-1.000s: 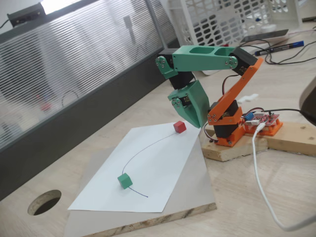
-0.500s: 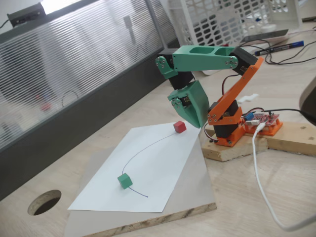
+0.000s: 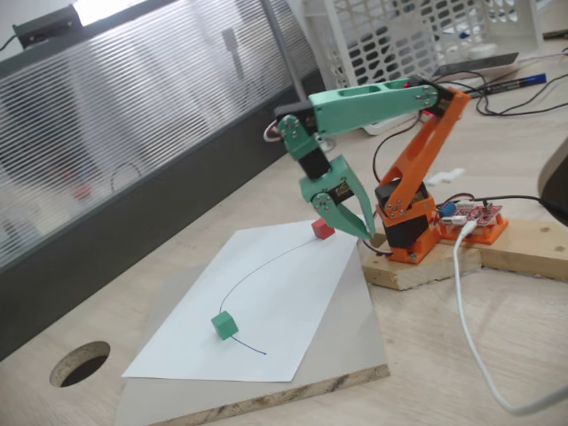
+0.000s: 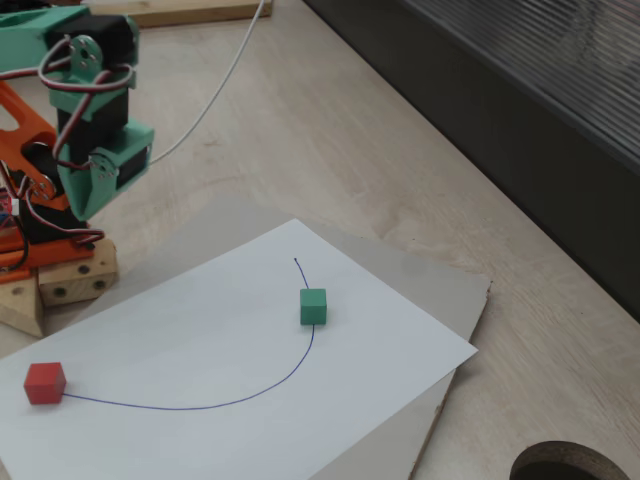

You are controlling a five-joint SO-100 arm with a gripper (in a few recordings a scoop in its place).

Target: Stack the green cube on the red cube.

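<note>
Seen in both fixed views: white paper (image 3: 266,311) with a thin curved pen line, lying on a grey board (image 3: 346,355) on a wooden table (image 3: 160,275). Green cube (image 3: 224,325) near the line's lower end, left of centre, resting on the paper, touching nothing else. Red cube (image 3: 322,230) at the line's other end, near the paper's upper right corner, well apart from the green one. Green gripper (image 3: 355,226) hanging just right of the red cube, fingers almost closed, grasping nothing. Upper right: white lattice basket (image 3: 408,35), contents too unclear to tell. Lower left: round hole (image 3: 80,364) in the table.
</note>
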